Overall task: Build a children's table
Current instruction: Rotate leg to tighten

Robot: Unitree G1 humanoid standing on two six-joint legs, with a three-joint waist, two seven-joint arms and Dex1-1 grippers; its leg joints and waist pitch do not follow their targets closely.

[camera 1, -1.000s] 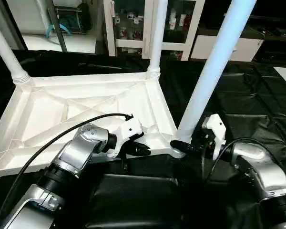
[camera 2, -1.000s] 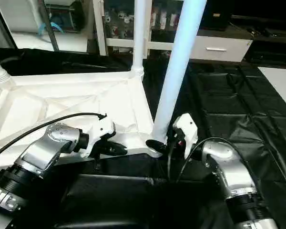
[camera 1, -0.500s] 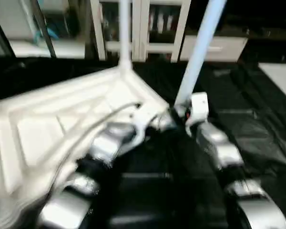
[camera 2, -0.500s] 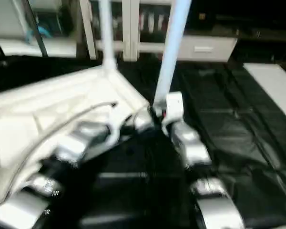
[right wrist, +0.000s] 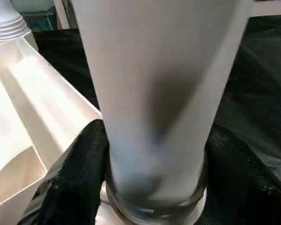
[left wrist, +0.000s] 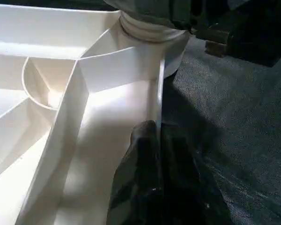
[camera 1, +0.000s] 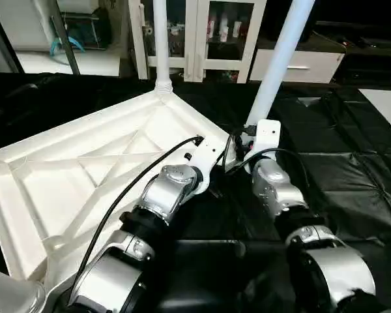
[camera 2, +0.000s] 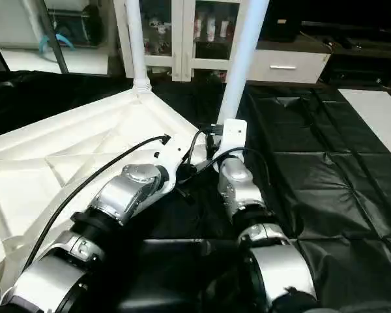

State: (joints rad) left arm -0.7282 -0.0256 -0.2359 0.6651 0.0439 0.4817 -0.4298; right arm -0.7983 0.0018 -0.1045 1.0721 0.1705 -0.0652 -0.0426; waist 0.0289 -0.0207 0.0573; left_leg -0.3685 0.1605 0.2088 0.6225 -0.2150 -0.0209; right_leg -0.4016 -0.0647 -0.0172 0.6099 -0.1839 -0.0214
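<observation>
The children's table lies upside down, its white ribbed top facing up on the black cover. One white leg stands in the far corner socket. A second leg stands in the corner nearest my grippers. My right gripper is shut on this leg just above its socket, one black finger on each side. My left gripper is shut on the top's rim wall beside that socket. Another leg's base shows at the bottom left.
The black-covered work table stretches out to the right. A white glass-door cabinet and a white drawer unit stand behind it. A black cable runs along my left forearm.
The children's table has turned, and my forearms now reach straight forward to the near corner. Both grippers keep the same holds on the rim and the leg.
</observation>
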